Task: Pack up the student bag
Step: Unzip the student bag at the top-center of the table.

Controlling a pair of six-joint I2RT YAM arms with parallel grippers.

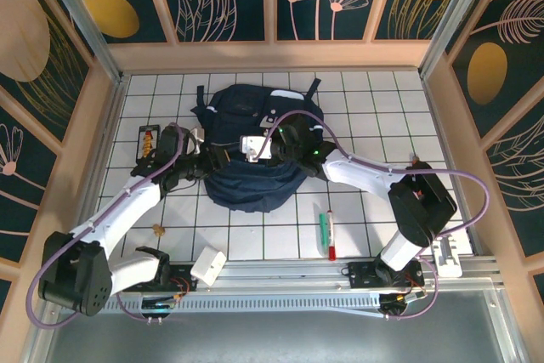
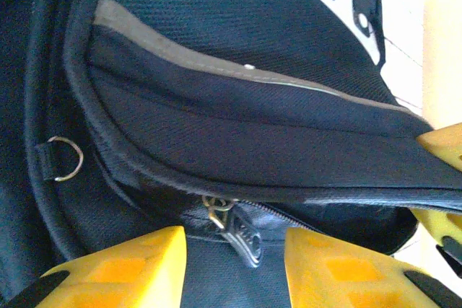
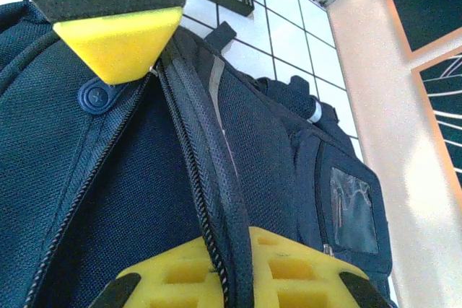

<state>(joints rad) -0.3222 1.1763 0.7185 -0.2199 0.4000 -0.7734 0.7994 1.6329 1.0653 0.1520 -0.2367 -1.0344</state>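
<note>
Right tool [image 3: 172, 162] clamps student bag [image 1: 252, 188]; long axis near-far.

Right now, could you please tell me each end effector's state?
Left end effector: open, astride the zip pull.
Right end effector: closed on the bag.

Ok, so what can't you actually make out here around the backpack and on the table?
Inside of the student bag: top view, the left arm and right arm lie across its opening.
Black case beside it: contents too small in the top view, cut off by the upper edge in the right wrist view.
Tan speck on the table: top view, too small to name.
</note>
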